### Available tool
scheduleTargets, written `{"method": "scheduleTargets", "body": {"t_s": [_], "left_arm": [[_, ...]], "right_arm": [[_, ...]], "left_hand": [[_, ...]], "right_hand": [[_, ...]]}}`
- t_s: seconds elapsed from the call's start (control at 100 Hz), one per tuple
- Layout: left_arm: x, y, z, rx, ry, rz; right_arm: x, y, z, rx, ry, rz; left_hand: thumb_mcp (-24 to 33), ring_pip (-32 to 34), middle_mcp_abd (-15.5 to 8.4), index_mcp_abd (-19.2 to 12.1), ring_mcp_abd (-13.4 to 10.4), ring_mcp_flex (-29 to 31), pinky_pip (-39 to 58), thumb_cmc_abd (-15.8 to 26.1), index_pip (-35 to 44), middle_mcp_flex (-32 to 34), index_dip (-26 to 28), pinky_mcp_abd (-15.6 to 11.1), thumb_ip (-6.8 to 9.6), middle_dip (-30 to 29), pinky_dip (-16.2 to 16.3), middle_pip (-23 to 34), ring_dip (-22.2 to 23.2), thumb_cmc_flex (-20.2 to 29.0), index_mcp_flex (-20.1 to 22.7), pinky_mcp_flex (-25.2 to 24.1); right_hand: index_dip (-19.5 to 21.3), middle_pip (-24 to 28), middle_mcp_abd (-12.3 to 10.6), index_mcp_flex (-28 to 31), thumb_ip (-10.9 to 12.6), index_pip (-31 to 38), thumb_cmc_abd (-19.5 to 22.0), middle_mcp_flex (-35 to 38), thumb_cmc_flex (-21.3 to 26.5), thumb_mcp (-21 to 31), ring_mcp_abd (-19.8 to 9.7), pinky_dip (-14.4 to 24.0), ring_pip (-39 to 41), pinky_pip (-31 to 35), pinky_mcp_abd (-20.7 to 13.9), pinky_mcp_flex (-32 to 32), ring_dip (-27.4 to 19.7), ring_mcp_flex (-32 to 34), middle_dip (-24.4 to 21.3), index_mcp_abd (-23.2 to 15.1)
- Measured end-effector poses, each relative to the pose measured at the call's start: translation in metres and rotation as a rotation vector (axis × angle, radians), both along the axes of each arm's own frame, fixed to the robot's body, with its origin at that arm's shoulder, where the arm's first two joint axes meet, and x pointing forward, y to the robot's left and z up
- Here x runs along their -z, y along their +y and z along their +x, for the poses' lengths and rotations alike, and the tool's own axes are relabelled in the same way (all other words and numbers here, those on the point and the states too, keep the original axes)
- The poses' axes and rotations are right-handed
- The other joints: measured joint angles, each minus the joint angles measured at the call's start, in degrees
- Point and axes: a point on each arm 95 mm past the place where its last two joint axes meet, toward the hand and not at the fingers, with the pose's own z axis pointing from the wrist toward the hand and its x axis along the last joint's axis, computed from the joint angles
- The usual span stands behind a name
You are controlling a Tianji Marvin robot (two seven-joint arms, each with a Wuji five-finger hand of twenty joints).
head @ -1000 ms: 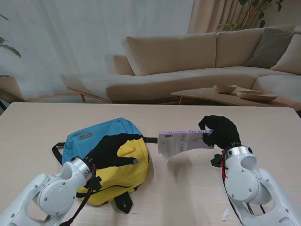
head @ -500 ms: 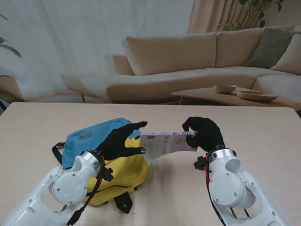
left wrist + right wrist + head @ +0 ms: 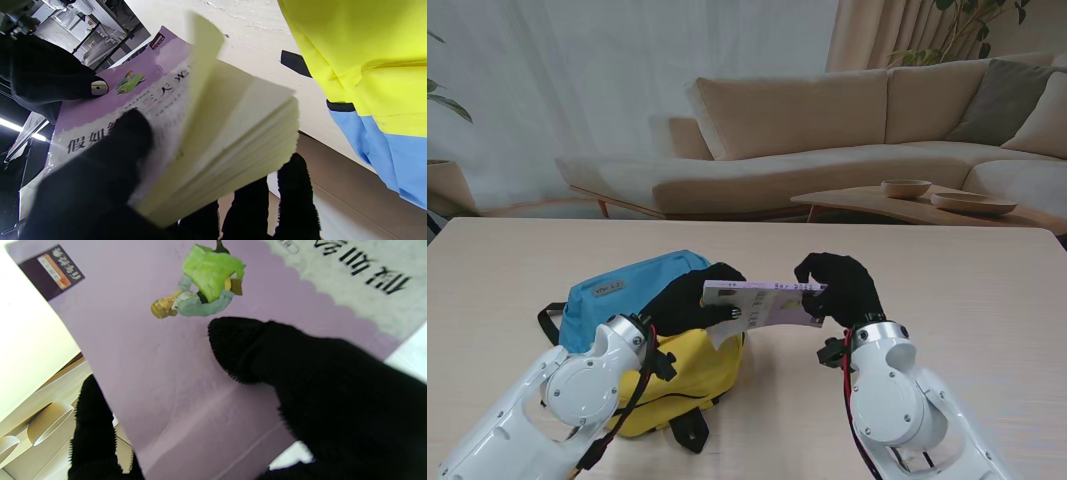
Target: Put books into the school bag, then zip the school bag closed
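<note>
Both hands on the purple book [image 3: 762,302], held off the table [image 3: 947,280] mid-frame: right hand [image 3: 839,288] fingers clamped on its right end, left hand [image 3: 689,303] fingers still closing on its left end. School bag [image 3: 652,340] lies lower left, under my left hand.

My left hand [image 3: 689,303] and right hand [image 3: 837,288], both black-gloved, are raised off the table, the right with thumb and fingers clamped on a book, the left still closing on the same book [image 3: 762,303].

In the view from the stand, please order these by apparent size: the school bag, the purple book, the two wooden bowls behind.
1. School bag, largest.
2. Purple book.
3. Flat wooden bowl and round wooden bowl: smallest, but farther from the camera, so true size is unsure.
</note>
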Motion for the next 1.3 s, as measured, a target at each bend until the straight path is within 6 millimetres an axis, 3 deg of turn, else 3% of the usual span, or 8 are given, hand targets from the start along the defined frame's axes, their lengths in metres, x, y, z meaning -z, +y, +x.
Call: {"method": "scheduleTargets", "body": {"t_s": [0.24,0.41,0.49,0.67,0.75,0.86,1.02,1.3], "left_arm": [[0.0,0.0,0.001,0.0,0.007,-0.029],[0.0,0.002,-0.001,-0.019,0.022,-0.069],[0.0,0.004,-0.002,-0.041,0.011,-0.092],[-0.002,0.008,-0.005,-0.058,0.0,-0.126],[-0.003,0.01,-0.006,-0.075,-0.003,-0.139],[-0.004,0.015,-0.008,-0.099,-0.011,-0.15],[-0.004,0.025,-0.013,-0.144,-0.036,-0.163],[-0.006,0.038,-0.023,-0.197,-0.05,-0.236]], "right_arm": [[0.001,0.004,-0.001,-0.01,0.011,0.008],[0.002,0.005,-0.001,-0.037,0.022,0.004],[0.002,0.005,-0.001,-0.061,0.03,-0.007],[0.001,0.003,-0.003,-0.106,0.022,-0.035],[0.0,0.0,-0.004,-0.125,0.016,-0.039],[-0.003,-0.006,-0.005,-0.164,-0.001,-0.04],[-0.009,-0.018,-0.007,-0.212,-0.011,0.034],[0.001,-0.034,-0.005,-0.207,0.009,0.067]], "left_hand": [[-17.29,11.86,0.64,-1.93,3.65,10.25,13.3,2.16,11.46,16.37,5.33,1.94,-0.75,18.57,-0.08,-0.91,4.08,20.04,6.52,7.27],[-20.34,18.2,2.68,-1.47,6.37,13.53,17.32,2.3,9.54,18.49,7.23,4.35,-0.81,19.55,2.82,1.93,6.97,22.84,10.22,12.35],[-20.34,21.23,2.88,-1.41,6.94,15.17,18.28,1.97,6.69,18.73,10.94,5.59,-0.84,19.53,5.61,5.35,8.54,22.84,12.19,14.26],[-20.34,26.47,3.02,-1.29,6.95,16.86,20.26,1.86,4.13,18.92,17.68,6.32,-0.87,21.02,9.95,9.36,11.76,22.69,12.8,16.81],[-20.34,28.0,3.34,-1.23,6.95,16.93,20.46,1.86,4.13,18.93,17.91,6.49,-0.88,21.75,10.64,10.27,12.69,22.61,12.81,17.01],[-20.32,29.37,3.67,-0.82,6.95,16.95,20.94,1.86,4.13,18.94,18.11,6.55,-0.89,21.83,11.13,11.67,13.61,22.6,12.85,17.02],[-20.31,29.62,4.07,-0.81,6.95,16.96,20.95,1.86,4.13,18.94,18.57,6.62,-0.98,22.4,11.24,12.06,13.8,22.59,12.86,17.02],[-20.3,30.28,4.17,-0.8,6.95,16.98,20.95,1.86,4.13,18.94,19.56,6.74,-1.39,22.45,11.4,12.85,13.91,22.59,12.86,17.06]], "right_hand": [[0.47,0.0,0.01,0.01,-0.83,-0.2,-0.02,-0.64,1.23,0.67,0.69,0.29,0.01,0.07,0.04,-0.43,-0.01,0.0,-0.15,0.0],[0.8,-2.26,0.07,-1.37,-18.19,-1.81,3.77,-5.82,2.87,2.86,0.28,0.29,-2.8,-0.01,-0.01,-3.15,-0.01,-3.67,-5.31,-0.01],[-0.5,-4.63,0.08,-3.9,-22.18,-1.76,6.86,-11.48,2.87,2.88,-1.28,-0.32,-6.6,-0.79,-1.4,-5.44,-0.01,-7.81,-11.74,-0.8],[-15.75,-17.05,4.11,-14.81,-20.24,-2.01,20.4,-25.57,-2.7,2.24,-2.97,-1.8,-21.81,-5.42,-4.25,-10.26,-3.83,-15.68,-35.63,-6.36],[-25.27,-24.46,6.08,-22.43,-14.41,-7.5,27.24,-29.06,-7.23,-1.09,-3.3,-2.56,-30.12,-8.38,-4.63,-11.27,-7.86,-16.16,-44.43,-0.85],[-35.15,-32.64,7.54,-30.55,-15.4,-15.02,30.25,-32.09,-9.44,-5.85,-3.56,-4.84,-38.98,-12.45,-5.07,-12.52,-11.44,-18.47,-53.58,4.77],[-43.44,-41.31,9.49,-36.93,-19.1,-19.26,30.59,-34.58,-9.68,-13.86,-3.99,-7.47,-48.84,-15.78,-5.75,-12.62,-15.65,-19.24,-59.24,6.47],[-45.56,-44.02,9.6,-39.56,-20.57,-19.39,30.07,-34.98,-10.31,-18.48,-4.09,-8.45,-51.36,-16.69,-6.24,-11.92,-17.1,-19.02,-60.04,9.04]]}}
